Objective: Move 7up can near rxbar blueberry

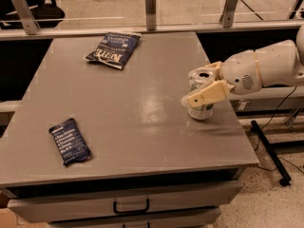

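Observation:
The 7up can [205,109], silver-white with green markings, stands upright near the table's right edge. My gripper [203,83] reaches in from the right and is open, with one finger [205,95] across the can's near side and the other behind its top rim, so the can sits between the jaws. The can rests on the table. The rxbar blueberry [70,141], a small flat dark blue wrapper with white text, lies near the front left of the table, far from the can.
A larger dark blue chip bag [113,49] lies at the back of the grey table [128,108]. A glass rail with metal posts [150,1] runs behind the table. Drawers [130,205] sit under the front edge. The table's right edge is close to the can.

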Controlling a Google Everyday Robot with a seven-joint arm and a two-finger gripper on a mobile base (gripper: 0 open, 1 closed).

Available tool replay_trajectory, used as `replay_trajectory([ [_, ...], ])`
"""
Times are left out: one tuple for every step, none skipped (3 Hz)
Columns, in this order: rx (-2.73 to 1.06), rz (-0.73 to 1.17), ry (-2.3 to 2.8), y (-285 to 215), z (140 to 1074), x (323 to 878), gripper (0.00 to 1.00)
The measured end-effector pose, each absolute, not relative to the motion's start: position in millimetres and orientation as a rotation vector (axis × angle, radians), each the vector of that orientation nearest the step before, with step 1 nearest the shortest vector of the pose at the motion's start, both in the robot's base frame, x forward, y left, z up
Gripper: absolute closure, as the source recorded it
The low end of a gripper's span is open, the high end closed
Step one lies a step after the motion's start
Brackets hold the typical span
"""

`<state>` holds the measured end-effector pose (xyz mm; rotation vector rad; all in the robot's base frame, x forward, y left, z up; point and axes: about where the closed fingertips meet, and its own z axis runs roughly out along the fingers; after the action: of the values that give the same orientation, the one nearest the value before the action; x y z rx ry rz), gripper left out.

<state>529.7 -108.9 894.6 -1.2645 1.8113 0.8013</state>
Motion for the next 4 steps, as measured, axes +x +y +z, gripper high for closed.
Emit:
replay_trajectory([
  [-1.276, 0.81, 1.741, -105.0, 921.6, 531.1, 0.64],
  [-1.311, 0.763, 1.661, -105.8, 974.1, 526.2, 0.88],
  [-1.313, 0.76, 1.654, -104.5, 977.1, 526.9, 1.0],
  [-1.314, 0.76, 1.654, -104.3, 977.1, 526.8, 1.0],
])
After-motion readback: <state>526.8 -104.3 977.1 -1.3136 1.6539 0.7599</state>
